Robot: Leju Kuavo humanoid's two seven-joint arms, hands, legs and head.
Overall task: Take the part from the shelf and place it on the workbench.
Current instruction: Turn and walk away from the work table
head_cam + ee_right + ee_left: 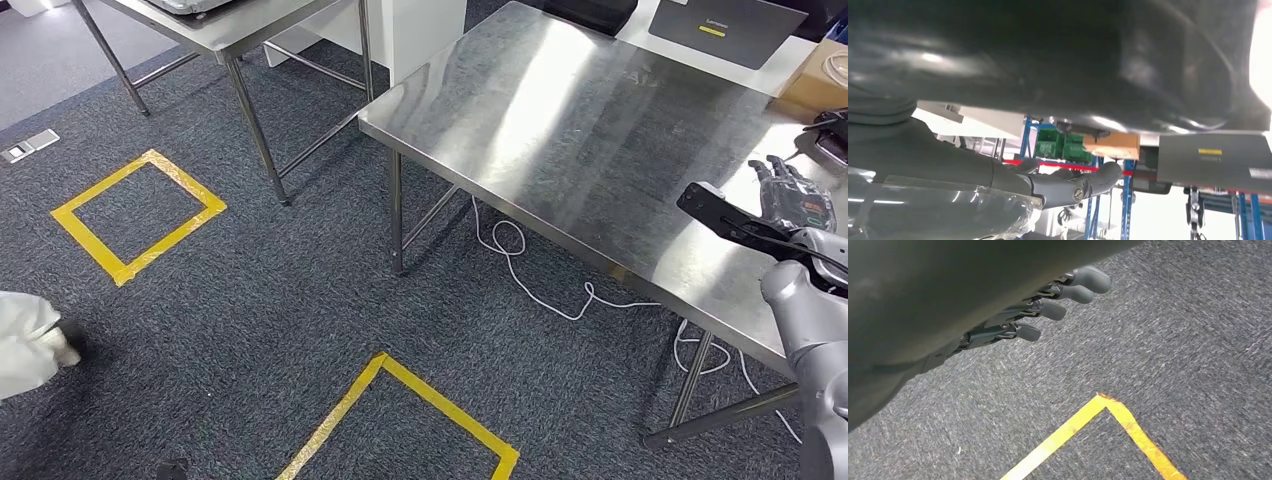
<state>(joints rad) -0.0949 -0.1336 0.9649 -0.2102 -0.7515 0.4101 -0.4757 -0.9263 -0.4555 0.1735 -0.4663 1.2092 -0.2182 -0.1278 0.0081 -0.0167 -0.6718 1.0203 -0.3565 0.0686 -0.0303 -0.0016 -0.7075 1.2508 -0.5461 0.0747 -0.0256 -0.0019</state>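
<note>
My head view shows my right hand over the table's near right edge, its wrist view shows its own clear-wrapped fingers, and my left hand hangs spread and empty above the carpet.

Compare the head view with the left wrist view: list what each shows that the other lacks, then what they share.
Head view alone: the steel workbench, the right hand raised over its near edge with a black part at it, a white cable under the bench, a second table.
Left wrist view alone: the left hand, fingers extended and holding nothing, hanging over the floor.
Both: grey carpet marked with yellow tape.
</note>
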